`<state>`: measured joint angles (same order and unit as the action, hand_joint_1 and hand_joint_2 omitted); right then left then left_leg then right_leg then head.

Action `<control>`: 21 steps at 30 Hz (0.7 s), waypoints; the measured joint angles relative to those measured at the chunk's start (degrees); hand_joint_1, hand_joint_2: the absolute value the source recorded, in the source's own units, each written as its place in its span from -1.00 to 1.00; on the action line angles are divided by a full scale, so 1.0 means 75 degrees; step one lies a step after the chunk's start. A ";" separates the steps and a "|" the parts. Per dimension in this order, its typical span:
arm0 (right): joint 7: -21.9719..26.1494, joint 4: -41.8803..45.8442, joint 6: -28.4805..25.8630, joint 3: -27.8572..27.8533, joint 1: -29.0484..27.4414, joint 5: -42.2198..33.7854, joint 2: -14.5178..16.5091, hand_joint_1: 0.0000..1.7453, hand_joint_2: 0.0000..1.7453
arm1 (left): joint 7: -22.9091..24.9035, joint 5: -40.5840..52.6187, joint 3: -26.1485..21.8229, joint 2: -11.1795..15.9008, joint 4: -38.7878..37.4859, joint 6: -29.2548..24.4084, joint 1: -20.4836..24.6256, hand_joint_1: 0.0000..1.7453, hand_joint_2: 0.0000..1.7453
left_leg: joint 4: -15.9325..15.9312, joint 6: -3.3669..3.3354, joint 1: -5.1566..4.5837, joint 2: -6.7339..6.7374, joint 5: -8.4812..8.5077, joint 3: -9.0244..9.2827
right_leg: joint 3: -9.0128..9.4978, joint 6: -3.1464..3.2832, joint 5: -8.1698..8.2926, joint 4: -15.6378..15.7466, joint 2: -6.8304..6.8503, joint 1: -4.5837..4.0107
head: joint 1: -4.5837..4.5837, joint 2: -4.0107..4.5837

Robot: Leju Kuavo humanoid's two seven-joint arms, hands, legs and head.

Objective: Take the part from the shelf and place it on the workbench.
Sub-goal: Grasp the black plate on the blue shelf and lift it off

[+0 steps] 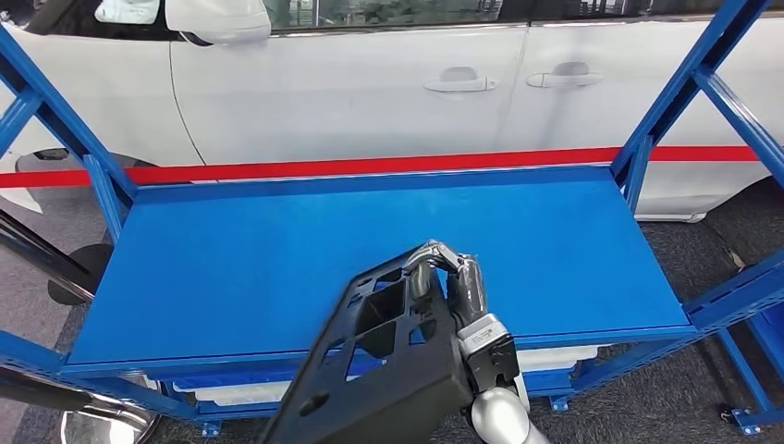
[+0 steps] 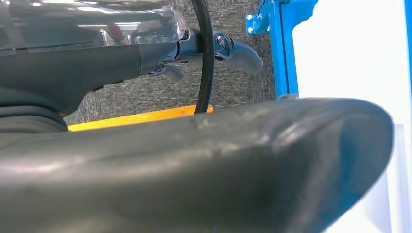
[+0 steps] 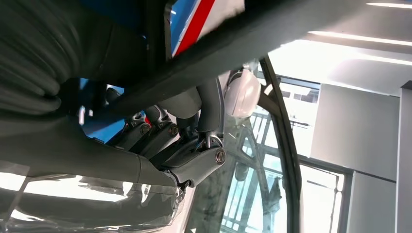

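One black part (image 1: 374,370), a flat moulded frame with cut-out windows, sits nearest the camera in the head view, carried low in front of the robot. Right hand (image 1: 458,287) holds it: silver-grey fingers hook over the upper edge, silver wrist below, and the right wrist view shows the fingers (image 3: 160,131) curled against a dark bar of the part. Left hand (image 2: 204,53) sits in its own wrist view close behind a broad dark surface, probably the same part; fingers look slack, but whether it grips, props or hangs free I cannot tell. Beyond the part lies a bare blue deck (image 1: 277,250) in a blue upright frame (image 1: 679,92), with white bins (image 1: 555,356) on the tier beneath. A red band (image 1: 370,166) runs behind, then a white car (image 1: 370,83). Judgement: part is in hand, so the task is in its carry or set-down stage. If this deck is the workbench, next move calls for advancing the part over the surface, levelling it, lowering until it rests flat, then loosening the fingers. If it is the shelf, a turn away comes first.
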<state>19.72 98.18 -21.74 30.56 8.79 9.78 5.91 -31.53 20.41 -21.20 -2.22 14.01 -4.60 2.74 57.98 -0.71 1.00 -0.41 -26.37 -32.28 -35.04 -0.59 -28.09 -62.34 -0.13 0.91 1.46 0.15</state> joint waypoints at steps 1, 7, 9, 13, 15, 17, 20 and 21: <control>0.0004 -0.0007 0.0000 -0.0006 -0.0043 0.0022 -0.0007 1.00 1.00 | 0.0013 0.0003 -0.0014 -0.0006 -0.0001 -0.0009 -0.0009 -1.00 -1.00 | 0.0021 0.0044 -0.0014 -0.0004 -0.0019 -0.0007 | 0.0151 0.0024 0.0092 0.0322 0.0001 -0.0009 | 0.0000 0.0000; 0.0124 -0.0078 0.0031 -0.0104 -0.0294 0.0202 -0.0045 1.00 1.00 | 0.0060 0.0105 -0.0087 -0.0070 -0.0037 -0.0045 -0.0089 -1.00 -1.00 | 0.0485 0.0294 0.0014 0.0009 -0.0423 -0.0167 | 0.0189 0.0280 0.0231 0.0539 0.0008 -0.0013 | 0.0001 0.0000; 0.0132 -0.0089 0.0034 -0.0131 -0.0342 0.0294 -0.0047 1.00 1.00 | 0.0061 0.0167 -0.0108 -0.0081 -0.0045 0.0014 -0.0093 -1.00 -1.00 | 0.1426 0.0335 0.0020 0.0013 -0.0990 -0.0519 | 0.0133 0.0322 0.0258 0.0526 0.0027 -0.0032 | 0.0001 0.0000; 0.0112 -0.0095 0.0035 -0.0174 -0.0456 0.0441 -0.0049 1.00 1.00 | 0.0117 0.0318 -0.0160 -0.0103 -0.0063 0.0066 -0.0107 -1.00 -1.00 | 0.1654 0.0319 0.0019 0.0014 -0.0964 -0.0401 | -0.0003 0.0340 0.0299 0.0436 0.0038 -0.0075 | 0.0001 0.0000; 0.0098 -0.0080 0.0048 -0.0188 -0.0490 0.0480 -0.0049 1.00 1.00 | 0.0143 0.0380 -0.0179 -0.0111 -0.0063 0.0071 -0.0086 -1.00 -1.00 | 0.0616 0.0245 -0.0005 0.0012 -0.0588 0.0191 | -0.0037 0.0306 0.0327 0.0394 0.0034 -0.0094 | 0.0001 0.0000; 0.0094 -0.0050 0.0058 -0.0200 -0.0515 0.0499 -0.0049 1.00 1.00 | 0.0159 0.0418 -0.0192 -0.0115 -0.0063 0.0072 -0.0066 -1.00 -1.00 | 0.0077 0.0170 -0.0053 0.0006 -0.0452 0.0449 | -0.0064 0.0227 0.0378 0.0375 0.0034 -0.0102 | 0.0001 0.0000; 0.0093 0.0001 0.0043 -0.0218 -0.0570 0.0536 -0.0051 1.00 1.00 | 0.0189 0.0469 -0.0199 -0.0125 -0.0064 0.0080 -0.0071 -1.00 -1.00 | 0.0008 0.0042 -0.0081 0.0015 -0.0321 0.0391 | -0.0100 0.0069 0.0464 0.0391 0.0017 -0.0078 | 0.0001 0.0000; 0.0092 0.0021 0.0036 -0.0229 -0.0586 0.0552 -0.0054 1.00 1.00 | 0.0200 0.0487 -0.0200 -0.0133 -0.0064 0.0087 -0.0067 -1.00 -1.00 | -0.0030 -0.0008 -0.0065 0.0026 -0.0241 0.0363 | -0.0139 0.0021 0.0377 0.0330 0.0006 -0.0074 | 0.0000 0.0000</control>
<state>20.41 98.34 -21.46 28.84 4.40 13.92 5.50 -30.03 24.06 -22.70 -3.21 13.53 -3.95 2.24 57.75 -0.77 0.51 -0.21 -28.17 -29.56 -36.08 -0.43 -25.26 -59.86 -0.08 0.35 1.46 0.15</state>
